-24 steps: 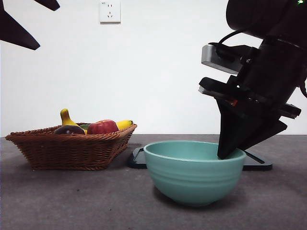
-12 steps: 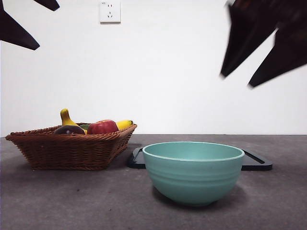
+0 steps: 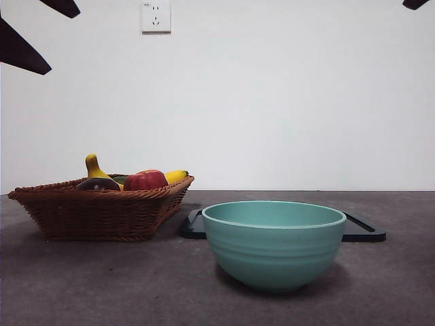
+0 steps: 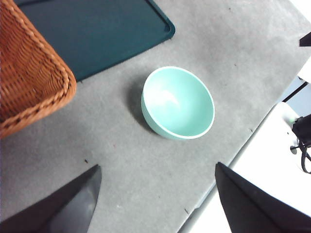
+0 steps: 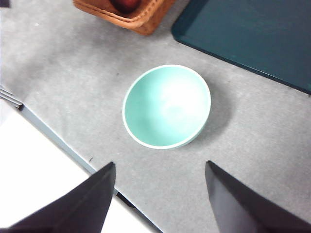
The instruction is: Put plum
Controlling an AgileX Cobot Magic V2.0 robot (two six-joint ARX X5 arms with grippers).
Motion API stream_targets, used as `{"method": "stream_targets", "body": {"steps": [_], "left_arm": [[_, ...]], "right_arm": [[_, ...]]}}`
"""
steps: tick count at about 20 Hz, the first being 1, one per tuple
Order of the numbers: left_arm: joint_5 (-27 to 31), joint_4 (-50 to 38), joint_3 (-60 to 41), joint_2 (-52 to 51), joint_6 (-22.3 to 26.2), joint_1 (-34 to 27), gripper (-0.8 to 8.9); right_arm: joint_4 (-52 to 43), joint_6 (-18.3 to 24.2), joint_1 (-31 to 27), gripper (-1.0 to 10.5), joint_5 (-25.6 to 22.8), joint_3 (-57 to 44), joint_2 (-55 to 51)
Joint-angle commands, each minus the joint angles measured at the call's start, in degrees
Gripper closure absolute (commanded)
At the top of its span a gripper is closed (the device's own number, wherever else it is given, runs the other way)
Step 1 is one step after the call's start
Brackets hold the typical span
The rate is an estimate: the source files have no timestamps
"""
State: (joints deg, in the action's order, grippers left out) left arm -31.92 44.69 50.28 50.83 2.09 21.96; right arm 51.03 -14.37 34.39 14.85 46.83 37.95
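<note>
The plum lies dark and glossy in the wicker basket at the left, beside a red apple and yellow bananas. My left gripper hangs open high above the table with nothing between its jaws. My right gripper is also open and empty, high over the teal bowl. The bowl stands in the middle of the table, and both wrist views show nothing inside it. In the front view only black arm tips show at the top corners.
A dark flat tray lies behind the bowl, seen too as the tray next to the basket. The table's edge runs close to the bowl on the near side.
The right gripper, which had its jaws down in the bowl a second ago, has risen up and out of the front view. Bowl, basket and fruit have not moved.
</note>
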Motion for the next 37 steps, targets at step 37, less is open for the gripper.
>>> {"method": "stream_targets", "body": {"steps": [37], "left_arm": [[9.42,-27.65,-8.17,-18.6,7.08,-14.23,8.05]], "right_arm": [[-0.46,0.24,0.35,9.4,-0.04,0.94,0.48]]}}
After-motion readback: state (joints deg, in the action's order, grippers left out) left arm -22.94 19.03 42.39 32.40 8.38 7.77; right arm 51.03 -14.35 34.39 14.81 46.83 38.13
